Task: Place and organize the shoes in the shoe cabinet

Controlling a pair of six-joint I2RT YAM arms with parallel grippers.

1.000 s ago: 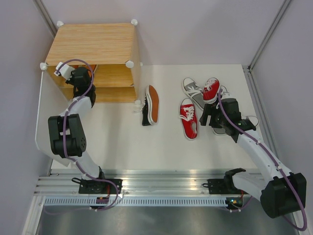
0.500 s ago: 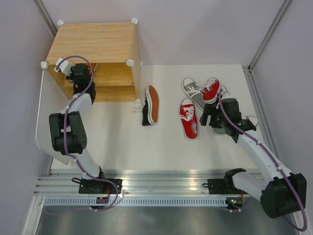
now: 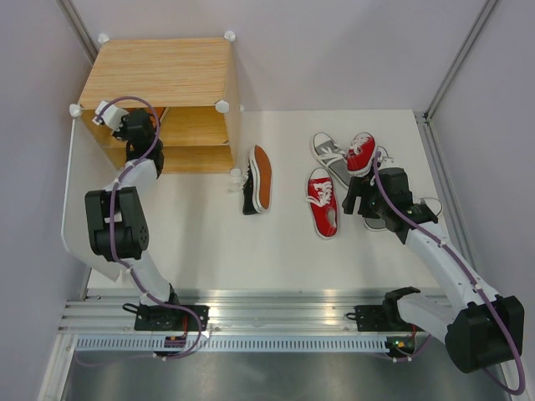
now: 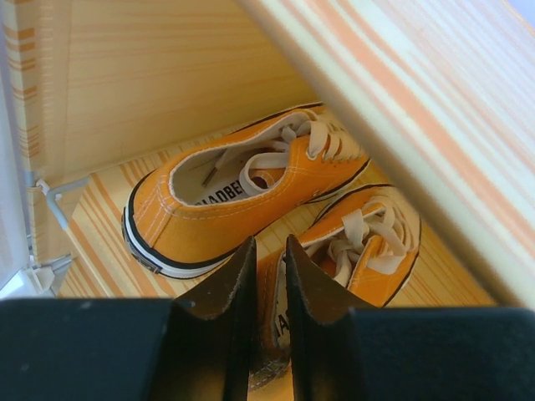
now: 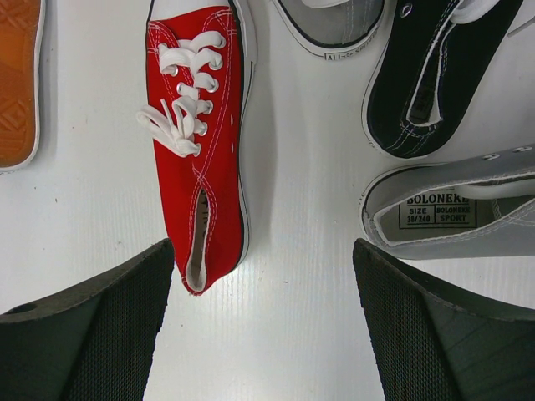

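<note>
Shoe cabinet (image 3: 159, 75), far-left on table (image 3: 201, 242): 2 orange shoes (image 4: 242, 192) inside, rest outside.
Left gripper (image 4: 267, 247) narrow, pinching nearer orange shoe (image 4: 368, 251) by the heel; right gripper (image 5: 263, 251) wide open beside red shoe (image 5: 201, 125). Approx 6 to go.

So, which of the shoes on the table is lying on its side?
The black shoe closest to the shoe cabinet: it is tipped over, so its orange-brown sole shows. The red shoe next to it sits sole-down, laces up.
</note>
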